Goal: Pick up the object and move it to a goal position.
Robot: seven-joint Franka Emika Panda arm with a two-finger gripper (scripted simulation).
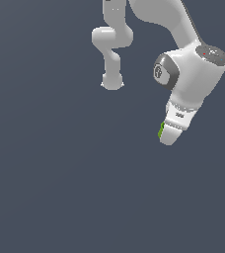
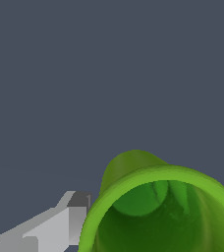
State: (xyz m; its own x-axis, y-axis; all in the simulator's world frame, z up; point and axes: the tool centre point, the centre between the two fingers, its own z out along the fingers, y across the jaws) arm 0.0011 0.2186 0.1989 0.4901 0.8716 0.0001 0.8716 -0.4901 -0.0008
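Green is the colour to follow: a thin sliver of the object (image 1: 161,130) shows at the left edge of the gripper (image 1: 168,139) in the exterior view, right of centre in that view, below the white arm (image 1: 193,74) that reaches down from the top.

Seen from the wrist, the object (image 2: 158,211) is a hollow, cup-like piece with a rounded rim and a darker inside, and it fills the space next to one grey finger (image 2: 60,226). The other finger is out of sight behind it. You appear to have it clamped between the fingers, since it sits at the fingertips with only plain dark background around it, but no contact pad is visible, so treat that as a judgement.

Expect it to be light and stiff, with a smooth, probably slippery wall. The rim looks like the place to hold, one finger inside and one outside, or else across the body. Move it gently, because a small smooth shell could twist or slide out. No goal marker is visible in either view.
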